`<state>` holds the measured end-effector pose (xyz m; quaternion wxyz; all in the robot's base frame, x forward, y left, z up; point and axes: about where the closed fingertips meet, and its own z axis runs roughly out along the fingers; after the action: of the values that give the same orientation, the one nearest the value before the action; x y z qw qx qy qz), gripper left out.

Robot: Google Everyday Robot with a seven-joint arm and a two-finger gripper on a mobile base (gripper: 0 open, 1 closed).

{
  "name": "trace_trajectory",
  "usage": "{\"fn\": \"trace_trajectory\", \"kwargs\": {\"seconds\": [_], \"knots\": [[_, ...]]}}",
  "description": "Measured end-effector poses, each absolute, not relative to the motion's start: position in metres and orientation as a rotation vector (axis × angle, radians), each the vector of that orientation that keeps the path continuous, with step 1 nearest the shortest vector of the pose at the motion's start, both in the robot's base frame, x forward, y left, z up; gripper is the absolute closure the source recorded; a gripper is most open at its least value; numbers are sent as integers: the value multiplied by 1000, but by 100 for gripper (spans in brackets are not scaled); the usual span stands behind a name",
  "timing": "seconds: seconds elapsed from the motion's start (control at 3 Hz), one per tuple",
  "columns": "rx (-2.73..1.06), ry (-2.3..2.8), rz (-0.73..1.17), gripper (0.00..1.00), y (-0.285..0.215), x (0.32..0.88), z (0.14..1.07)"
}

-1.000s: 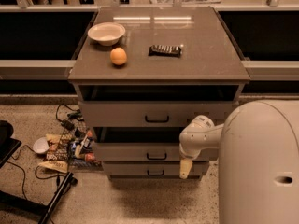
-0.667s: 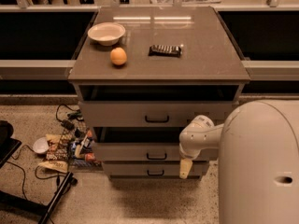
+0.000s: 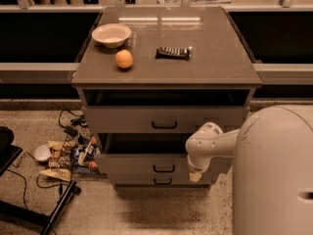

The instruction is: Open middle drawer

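Standing pulled out, the middle drawer (image 3: 132, 164) looks dark inside; pincer (image 3: 195, 176) by its right front, state cannot be told.

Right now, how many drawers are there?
3: top drawer under the countertop, middle drawer below it, bottom drawer lowest. The gripper hangs by the middle drawer's right end.
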<state>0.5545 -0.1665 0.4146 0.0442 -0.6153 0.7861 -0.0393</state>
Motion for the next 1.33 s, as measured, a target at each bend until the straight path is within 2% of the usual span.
{"fn": "trace_trajectory", "kwargs": {"seconds": [0.67, 1.0, 1.33], "knots": [[-1887, 2408, -122, 96, -165, 547, 426], [-1887, 2408, -122, 0, -165, 547, 432], [-1888, 2402, -108, 0, -166, 546, 430]]}}
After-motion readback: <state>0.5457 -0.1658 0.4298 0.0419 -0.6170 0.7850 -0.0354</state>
